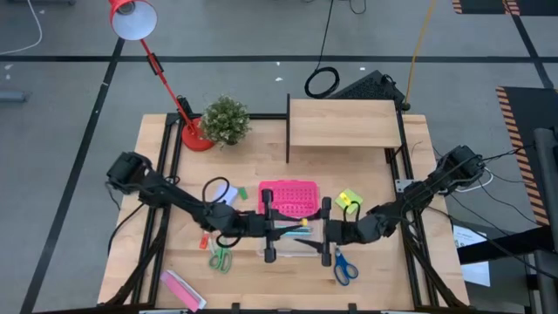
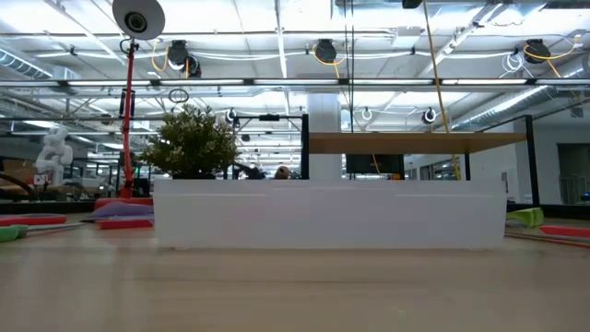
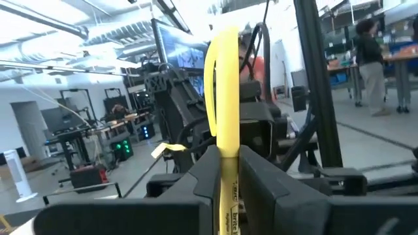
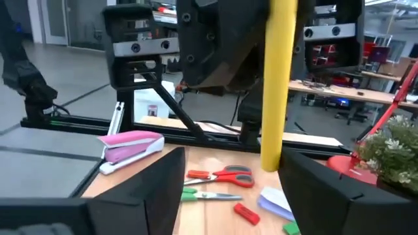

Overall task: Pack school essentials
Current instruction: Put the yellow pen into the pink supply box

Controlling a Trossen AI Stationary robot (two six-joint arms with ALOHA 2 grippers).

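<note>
while the left gripper (image 3: 228, 156) is clamped tight on a yellow marker (image 3: 225, 98), fingers closed on its barrel w/ the cap end sticking out past the tips, the right gripper (image 4: 232, 163) sits facing it w/ fingers spread wide. in the right wrist view the marker crosses the gap between them, touching neither as far as i can tell. in the high view both grippers meet at centre frame, left gripper (image 1: 270, 228) just left of middle and right gripper (image 1: 327, 231) just right, above the clear box (image 1: 296, 249) lying below the pink lid (image 1: 289, 197).

step in hand, imo: either an arm-to-arm handover of the marker or a drop into the box. can't tell which.

next move: if handover, the right fingers must close square on the barrel before the left lets go. if drop, the marker needs to be over the box opening and roughly along its length so it doesn't catch the rim.

left to pack, by the look of it:
- green scissors (image 1: 220, 258), lower left of centre
- blue scissors (image 1: 343, 266), lower right of centre
- lime-green note pad (image 1: 349, 200), right of the lid
- red scissors (image 4: 222, 175), on the table in the right wrist view

the low view shows the box wall (image 2: 327, 214) only. contents not visible.
</note>
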